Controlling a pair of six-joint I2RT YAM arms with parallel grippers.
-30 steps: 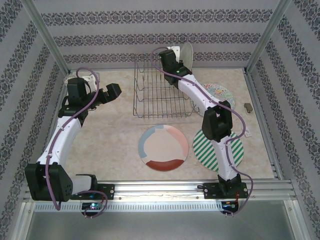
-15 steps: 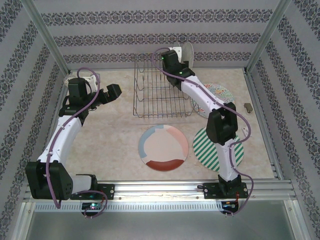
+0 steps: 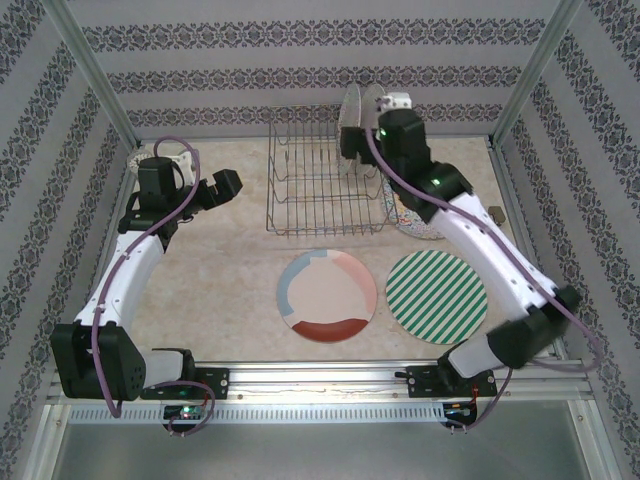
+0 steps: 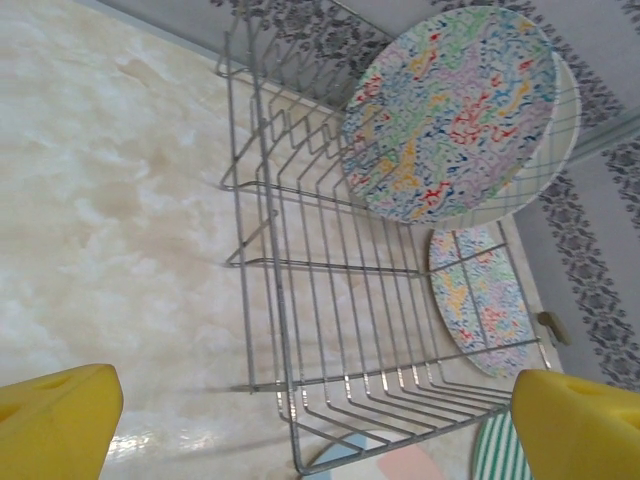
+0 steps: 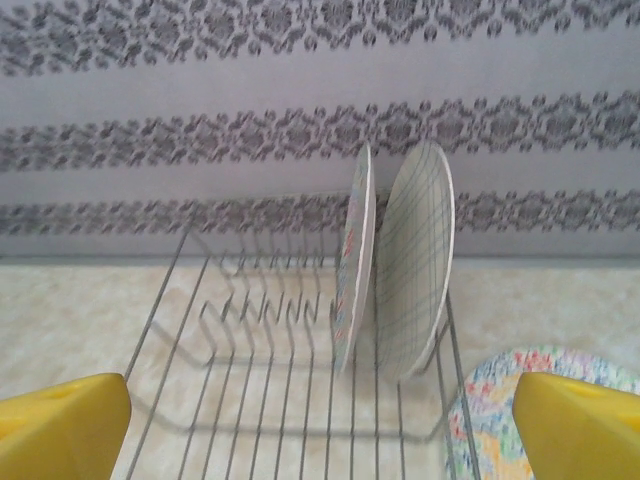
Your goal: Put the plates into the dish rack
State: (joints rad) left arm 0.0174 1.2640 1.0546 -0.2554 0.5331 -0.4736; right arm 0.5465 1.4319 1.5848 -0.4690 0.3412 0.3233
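The wire dish rack (image 3: 315,185) stands at the back of the table. Two plates stand upright at its right end: a floral one (image 3: 350,112) (image 5: 354,255) (image 4: 450,110) and, right of it, a pale checked one (image 3: 373,105) (image 5: 415,260). My right gripper (image 3: 356,150) (image 5: 320,430) hovers just in front of them, open and empty. A second floral plate (image 3: 428,228) (image 5: 500,410) lies flat right of the rack. The striped plate (image 3: 436,297) and the cream plate with coloured rim blocks (image 3: 327,295) lie near the front. My left gripper (image 3: 227,184) (image 4: 315,430) hangs open left of the rack.
A white object (image 3: 176,155) sits at the back left behind the left arm, and a small dark item (image 3: 495,212) lies by the right wall. Metal frame posts stand at the back corners. Bare tabletop (image 3: 230,260) stretches between the left arm and the cream plate.
The right gripper opened and let go of the floral plate, which now stands in the rack. The right arm drew back to the right, uncovering the striped plate. The left arm stayed still.
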